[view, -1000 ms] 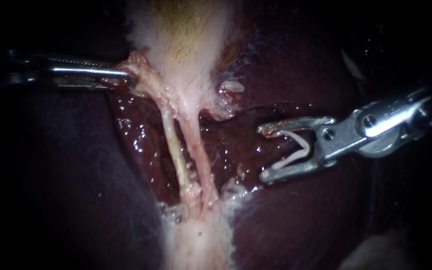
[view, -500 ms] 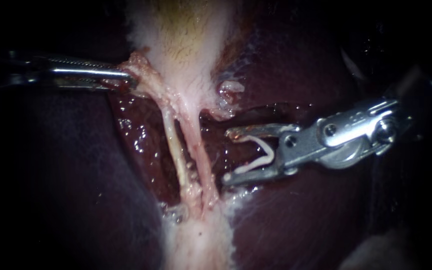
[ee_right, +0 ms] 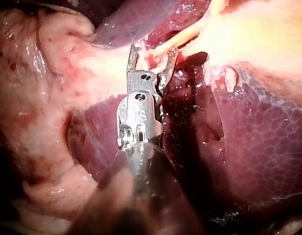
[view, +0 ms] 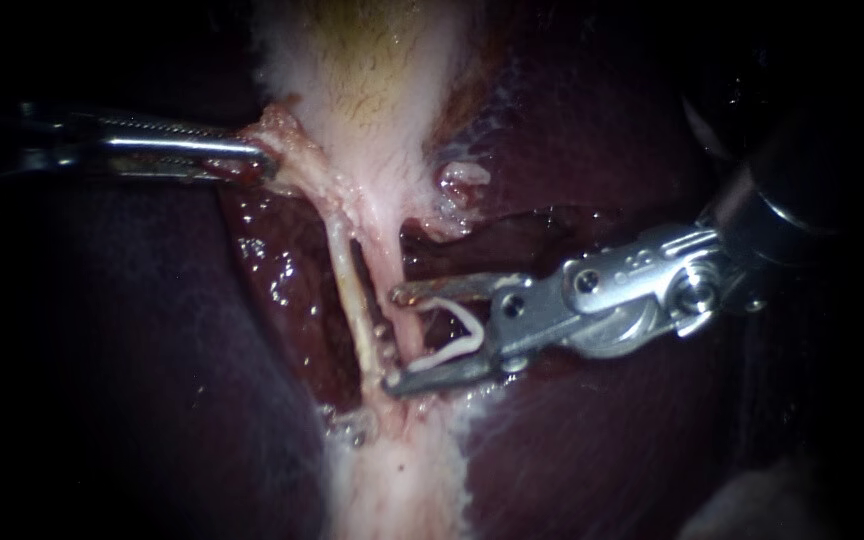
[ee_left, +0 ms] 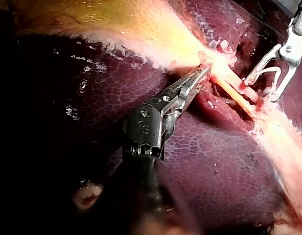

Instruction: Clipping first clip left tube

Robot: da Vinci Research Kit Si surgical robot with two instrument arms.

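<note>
While my left instrument [view: 252,155] clamped pinkish tissue [view: 284,135] at the pale gallbladder's [view: 372,90] edge, my right instrument [view: 392,340] held a white V-shaped clip [view: 457,335] in wide-spread jaws, tips just beside the thin, pale yellowish left tube [view: 350,295].

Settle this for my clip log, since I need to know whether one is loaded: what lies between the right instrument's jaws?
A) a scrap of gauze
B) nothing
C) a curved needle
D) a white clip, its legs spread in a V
D: the right instrument carries a white clip between its jaws. Both jaws touch the clip, and its legs are spread apart.
</note>
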